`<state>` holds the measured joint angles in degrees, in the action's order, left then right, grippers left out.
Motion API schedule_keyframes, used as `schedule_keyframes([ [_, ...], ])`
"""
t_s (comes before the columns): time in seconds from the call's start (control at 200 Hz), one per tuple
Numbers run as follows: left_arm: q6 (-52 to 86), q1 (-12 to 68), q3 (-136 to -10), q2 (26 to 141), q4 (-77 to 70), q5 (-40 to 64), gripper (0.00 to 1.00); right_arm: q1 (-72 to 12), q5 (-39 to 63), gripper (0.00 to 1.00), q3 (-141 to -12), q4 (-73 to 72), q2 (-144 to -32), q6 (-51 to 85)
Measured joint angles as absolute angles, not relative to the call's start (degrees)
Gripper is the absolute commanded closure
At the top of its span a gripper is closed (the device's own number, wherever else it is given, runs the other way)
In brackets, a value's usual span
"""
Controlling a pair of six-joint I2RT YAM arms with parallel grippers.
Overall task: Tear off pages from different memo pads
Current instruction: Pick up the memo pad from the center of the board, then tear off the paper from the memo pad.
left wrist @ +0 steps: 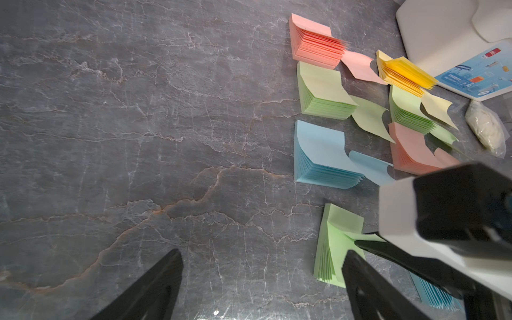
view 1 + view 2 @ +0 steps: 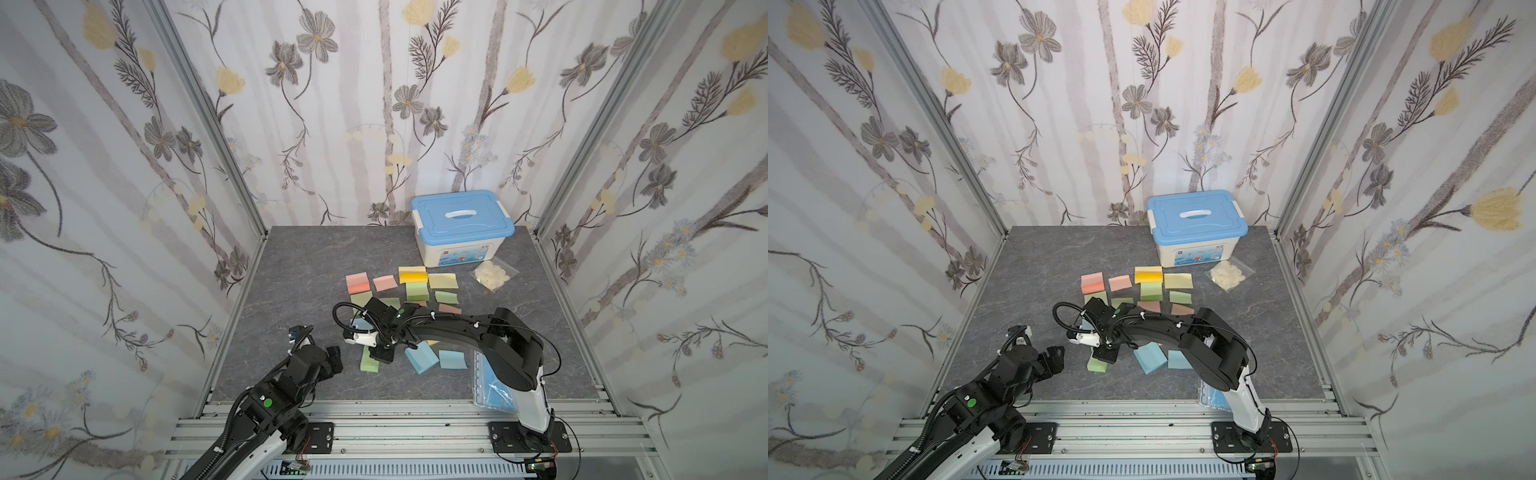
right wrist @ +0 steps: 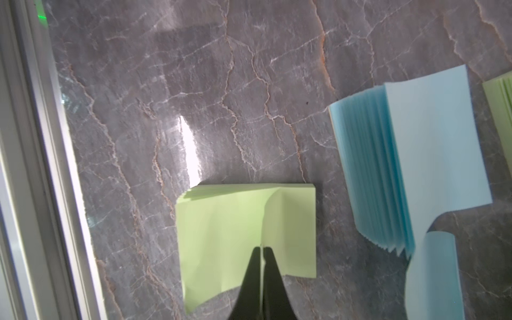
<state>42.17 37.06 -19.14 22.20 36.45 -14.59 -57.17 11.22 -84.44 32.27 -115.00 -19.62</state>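
The worktop [image 2: 291,270] is dark grey marble, veined in white and rust. The walls [image 2: 332,124] are off-white with grey stripes, grey flowers and pale yellow blooms. The box [image 2: 432,249] is white with a blue printed label [image 2: 457,259]; its lid [image 2: 436,220] is sky blue with a white handle [image 2: 460,214]. The memo pads [image 2: 358,283] are pastel pink, green and blue, with one bright yellow at twelve o'clock of the cluster. The loose pages [image 2: 443,281] repeat those tints, paler. The green pad [image 3: 299,221] at seven o'clock of the cluster and its top page [image 3: 221,243] are lime. The left pincer [image 1: 263,252] and right pincer [image 3: 261,263] are black.
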Motion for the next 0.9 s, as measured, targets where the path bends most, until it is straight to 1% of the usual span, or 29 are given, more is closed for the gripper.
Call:
schedule_keyframes([
  [0.14, 40.5, 37.1, -17.1, 22.7, 32.0, -8.6, 0.05, -54.7, 15.4, 1.0, -83.0, 32.7, -108.4, -18.8],
  [0.43, 36.3, 37.1, -15.7, 23.0, 16.6, 10.0, 0.03, -52.8, 23.7, 1.0, -77.0, 33.2, -96.0, -21.3],
  [0.634, 36.0, 37.3, -12.5, 21.9, 6.7, 21.2, 0.06, -52.9, 32.3, 1.0, -76.0, 35.6, -89.3, -23.7],
  [0.804, 36.2, 38.6, -11.4, 19.3, 1.0, 26.7, 0.15, -52.6, 38.3, 1.0, -75.7, 36.7, -86.8, -24.8],
  [0.844, 36.4, 39.0, -11.2, 18.2, 0.3, 27.3, 0.22, -52.0, 39.2, 1.0, -75.5, 36.8, -86.4, -25.1],
  [0.864, 36.5, 39.1, -11.1, 17.8, 0.0, 27.5, 0.28, -51.6, 39.3, 1.0, -75.4, 36.9, -86.2, -25.1],
  [0.899, 36.5, 39.4, -11.0, 17.0, -0.3, 27.7, 0.43, -51.1, 39.4, 1.0, -75.4, 37.0, -86.0, -25.2],
])
